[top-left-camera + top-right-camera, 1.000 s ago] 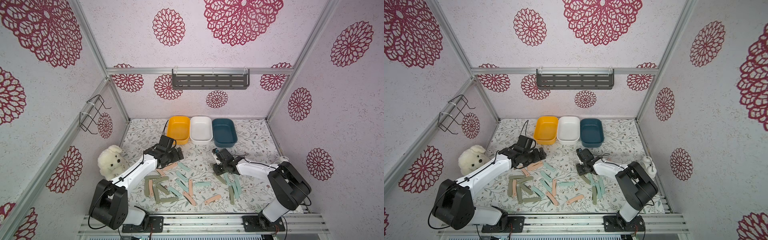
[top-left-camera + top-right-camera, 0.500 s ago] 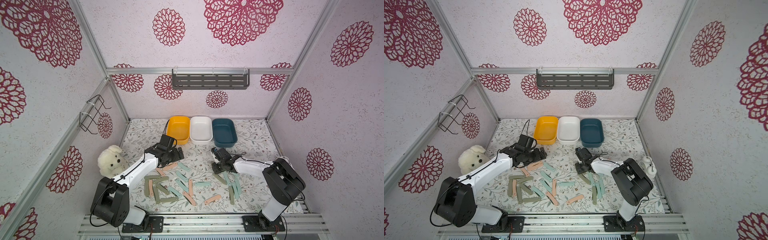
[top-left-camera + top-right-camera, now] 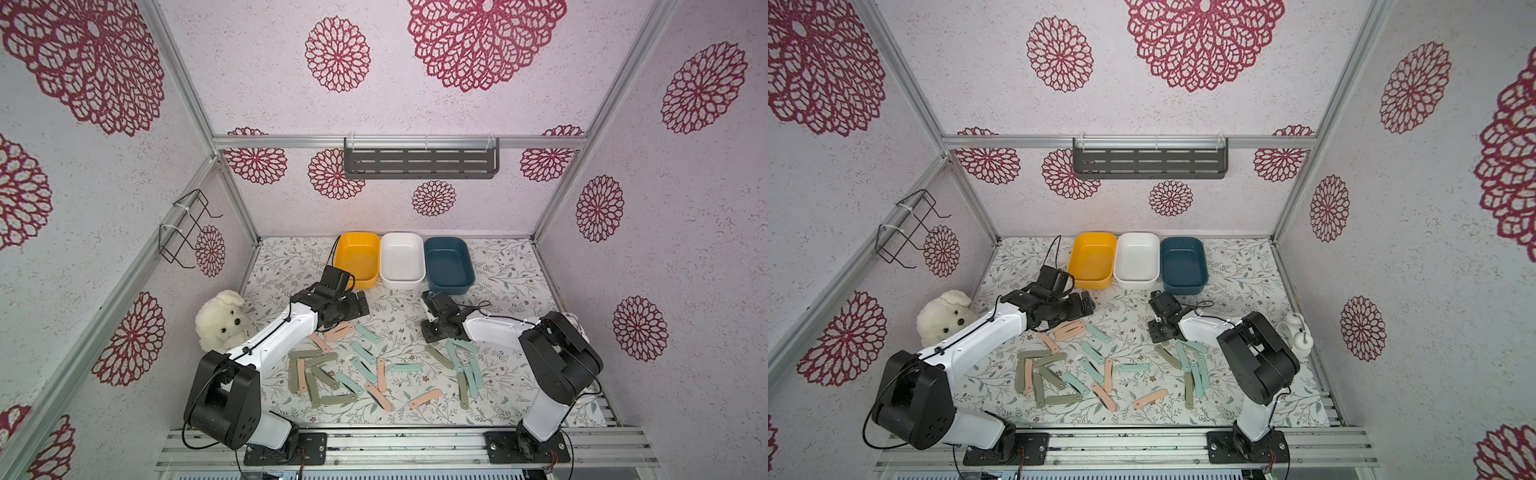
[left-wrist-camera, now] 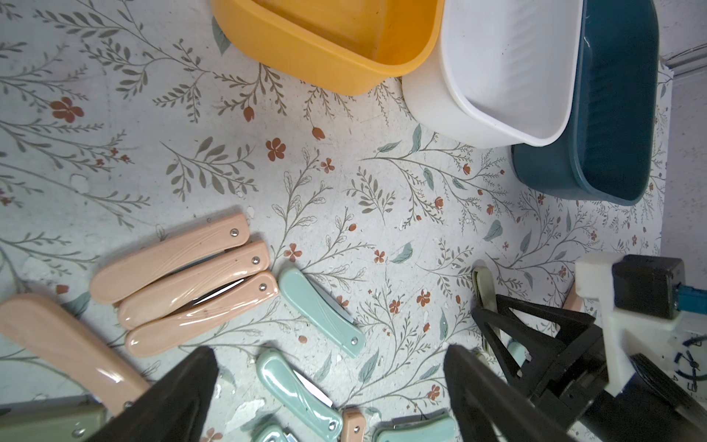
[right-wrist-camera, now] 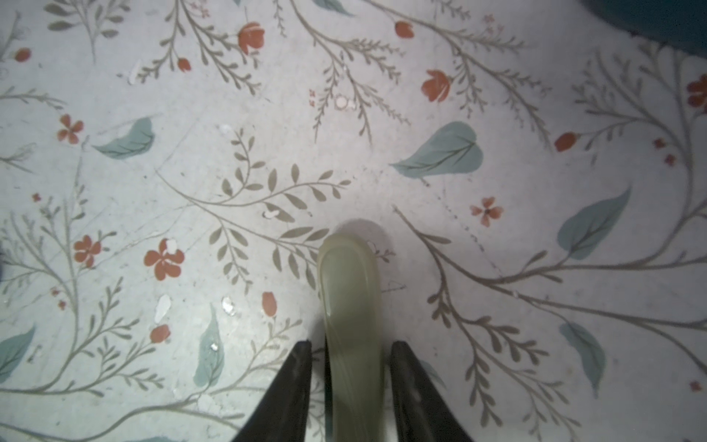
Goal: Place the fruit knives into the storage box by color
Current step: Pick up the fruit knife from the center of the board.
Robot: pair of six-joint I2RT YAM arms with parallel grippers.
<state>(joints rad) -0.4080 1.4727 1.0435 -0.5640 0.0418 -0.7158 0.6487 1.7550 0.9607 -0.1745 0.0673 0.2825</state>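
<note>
In both top views, knives (image 3: 405, 367) lie scattered on the worktop (image 3: 498, 282), in front of three boxes (image 3: 402, 262).

Left wrist: the left pincer (image 4: 329, 350) gapes wide above pink knives (image 4: 180, 268).

Right wrist: the right pincer (image 5: 351, 344) stands narrowly parted. It straddles an olive knife (image 5: 350, 291) on the worktop, with thin gaps on either side.

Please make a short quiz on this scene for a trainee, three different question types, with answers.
1. True or false: the yellow box, white box and blue box already hold knives.
2. The right gripper has its fingers either side of one knife. Its colour? A peach-pink; B mint-teal; C olive.
3. In the left wrist view, how many peach-pink knives lie touching side by side near the left gripper?
Key: 1 false; 2 C; 3 three.
</note>
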